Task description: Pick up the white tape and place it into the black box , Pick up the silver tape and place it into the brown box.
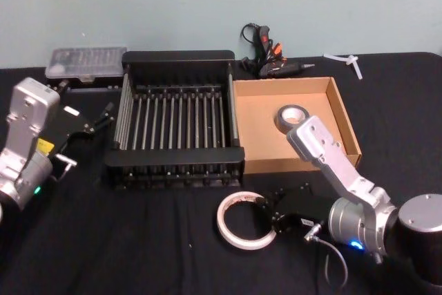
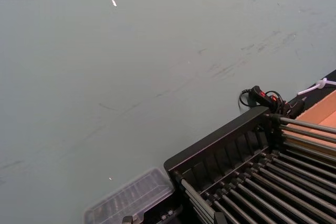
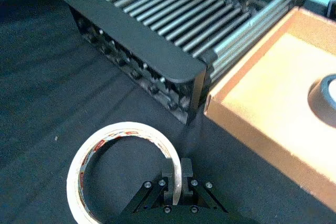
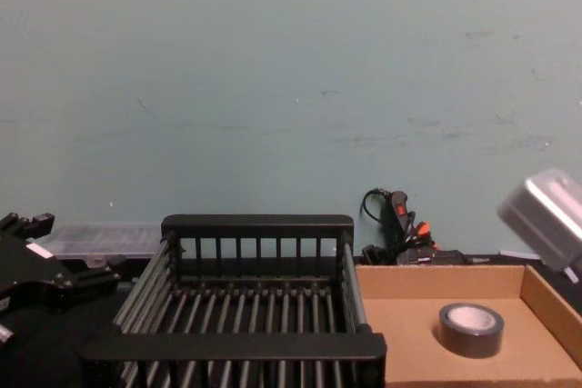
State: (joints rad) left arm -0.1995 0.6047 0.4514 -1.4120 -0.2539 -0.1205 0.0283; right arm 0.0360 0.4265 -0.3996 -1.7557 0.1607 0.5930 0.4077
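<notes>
- Right gripper [image 3: 176, 184] clamped across the band of the wide flat white roll of tape [image 3: 123, 169] on its near side — pinch on the thin wall looks set up for a lift.
- White tape lies flat on the black desk [image 1: 138, 240], hole axis up, just before the black slatted plastic crate [image 1: 176, 119].
- Small dark grey-silver tape roll [image 1: 293, 117] already lies flat in the shallow tan cardboard box [image 1: 345, 122].
- Left gripper [image 1: 103, 117] parked beside the crate, fingers wide apart — idle.

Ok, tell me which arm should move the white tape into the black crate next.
Right. Its claw already straddles the rim of the wide flat white tape roll, just in front of the black slatted plastic crate. The left claw sits raised beside the crate's far side, holding nothing.
</notes>
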